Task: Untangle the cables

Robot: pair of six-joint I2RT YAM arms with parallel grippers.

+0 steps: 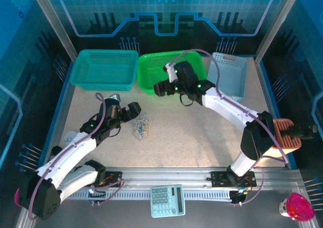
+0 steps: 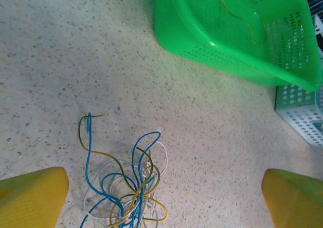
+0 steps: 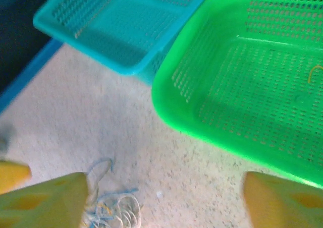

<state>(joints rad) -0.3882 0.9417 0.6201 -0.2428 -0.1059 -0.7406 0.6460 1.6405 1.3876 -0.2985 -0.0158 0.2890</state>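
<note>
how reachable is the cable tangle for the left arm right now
Likely yes: the open left tool hovers right by the cables, which lie loose on the table with nothing on top or in between.

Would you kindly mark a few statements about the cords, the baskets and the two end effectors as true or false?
1. A yellow cord lies inside the green basket. True.
2. The tangle of cords sits in the teal basket. False: it lies on the table, in front of the baskets.
3. The left end effector is open and holds nothing. True.
4. The right end effector grips a blue cord. False: its fingers stand wide apart with nothing between them.
5. The green basket stands between the teal basket and the light blue basket. True.
</note>
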